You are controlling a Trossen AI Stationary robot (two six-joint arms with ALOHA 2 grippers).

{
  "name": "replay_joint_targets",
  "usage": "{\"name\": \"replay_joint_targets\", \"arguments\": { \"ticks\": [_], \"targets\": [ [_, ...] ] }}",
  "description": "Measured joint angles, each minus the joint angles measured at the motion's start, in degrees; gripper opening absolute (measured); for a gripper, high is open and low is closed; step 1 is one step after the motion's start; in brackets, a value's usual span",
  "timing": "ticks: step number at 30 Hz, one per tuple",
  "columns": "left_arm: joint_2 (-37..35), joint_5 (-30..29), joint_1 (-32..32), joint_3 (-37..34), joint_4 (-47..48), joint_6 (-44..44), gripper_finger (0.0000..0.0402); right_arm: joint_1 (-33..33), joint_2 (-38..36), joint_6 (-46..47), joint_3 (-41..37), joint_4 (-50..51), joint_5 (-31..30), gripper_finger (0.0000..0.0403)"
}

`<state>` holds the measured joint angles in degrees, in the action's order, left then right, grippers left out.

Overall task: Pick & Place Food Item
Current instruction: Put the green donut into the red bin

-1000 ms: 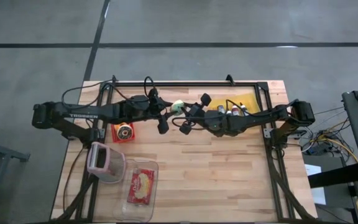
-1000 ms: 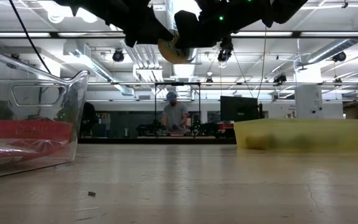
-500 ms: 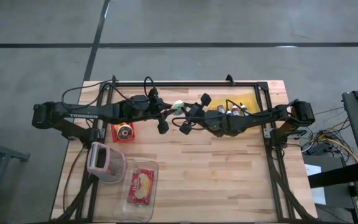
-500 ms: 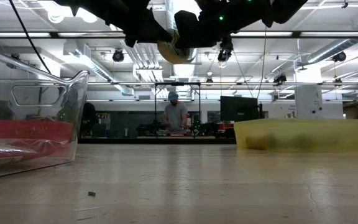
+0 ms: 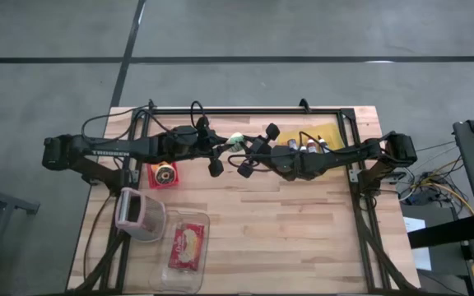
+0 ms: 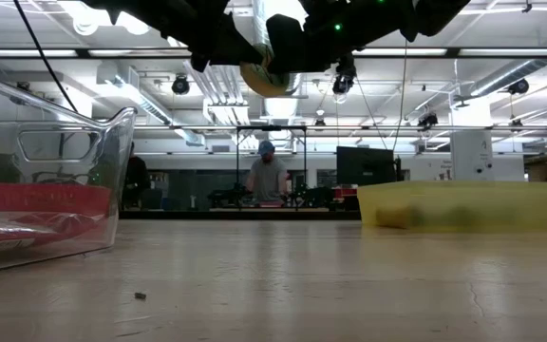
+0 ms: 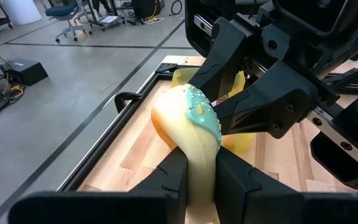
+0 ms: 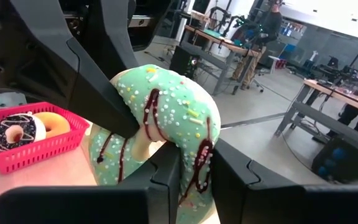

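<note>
A donut with green icing, dark drizzle and sprinkles [image 5: 235, 139] hangs high above the table's middle, between my two arms. It also shows in the low view [image 6: 266, 78]. My left gripper [image 5: 225, 145] comes from the table's left and is shut on the donut [image 7: 188, 134]. My right gripper [image 5: 245, 148] comes from the right and is shut on the donut's other side [image 8: 160, 124]. My left gripper pinches the donut's near rim [image 7: 199, 167] between its two fingers, one on the pale underside and one on the iced side. The fingers come roughly level from the table's left. The donut stands on edge, lifted clear of the table. My right gripper pinches the donut's rim [image 8: 194, 163] between its two fingers, on the side opposite my left gripper's fingers [image 8: 107, 93]. The fingers come roughly level from the table's right. The iced face shows toward its wrist camera, and the donut is clear of the table.
A pink basket with donuts [image 5: 164, 174] stands under my left arm. A yellow bin [image 5: 326, 131] with bottles is at the far right. A clear container with a red packet [image 5: 187, 245] and a pink-lidded tub [image 5: 138, 212] are near left. A person [image 6: 267, 176] works far behind.
</note>
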<state>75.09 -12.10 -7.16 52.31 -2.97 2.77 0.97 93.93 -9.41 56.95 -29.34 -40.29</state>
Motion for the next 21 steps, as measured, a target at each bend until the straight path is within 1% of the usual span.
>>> {"name": "replay_joint_targets", "arguments": {
  "ticks": [5,17,21],
  "targets": [
    [0.0,0.0,0.0,0.0,0.01,-0.01,0.0059,0.0,0.0,0.0,0.0,0.0,0.0,0.0083],
    [0.0,0.0,0.0,-0.04,0.05,0.0,0.0059,0.0,0.0,0.03,0.0,-0.02,-0.11,0.0159],
    [0.0,0.0,0.0,-0.04,0.04,-0.01,0.0059,0.0,0.0,2.41,0.0,-0.02,-0.21,0.0181]
  ]
}}
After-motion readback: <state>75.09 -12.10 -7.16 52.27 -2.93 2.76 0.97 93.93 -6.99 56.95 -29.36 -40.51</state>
